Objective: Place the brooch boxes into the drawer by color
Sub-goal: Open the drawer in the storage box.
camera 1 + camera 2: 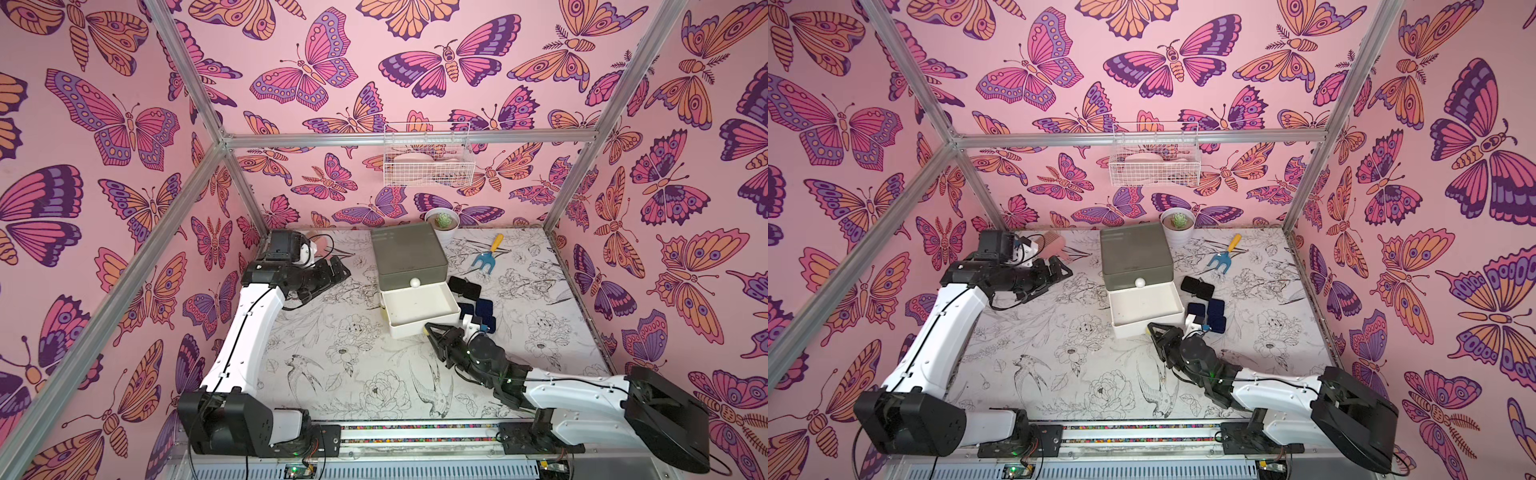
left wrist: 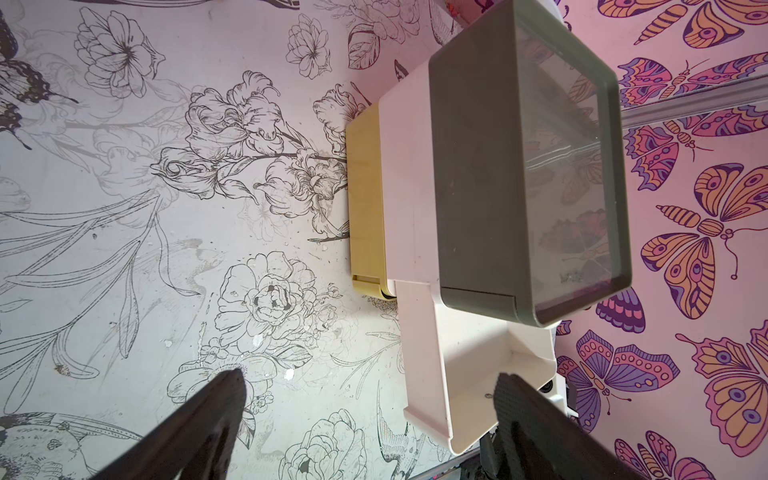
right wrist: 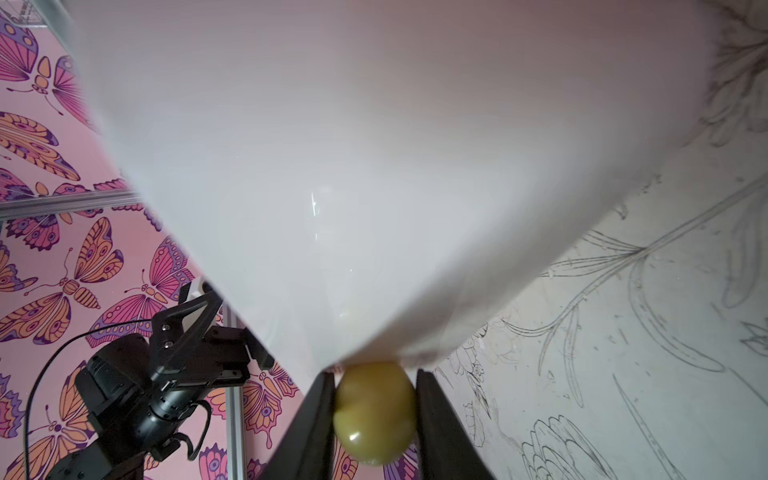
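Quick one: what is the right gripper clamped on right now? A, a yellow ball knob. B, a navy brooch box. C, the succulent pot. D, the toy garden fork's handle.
A: in the right wrist view the right gripper has a finger pressed on either side of the yellow ball knob, at the front of the pulled-out white drawer.

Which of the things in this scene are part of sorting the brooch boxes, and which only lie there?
For the job:
- drawer chest, its white drawer pulled open
- black boxes
- navy boxes
- yellow knob, clamped by the right gripper

Lying about:
- toy fork
- potted plant
- wire basket on the wall
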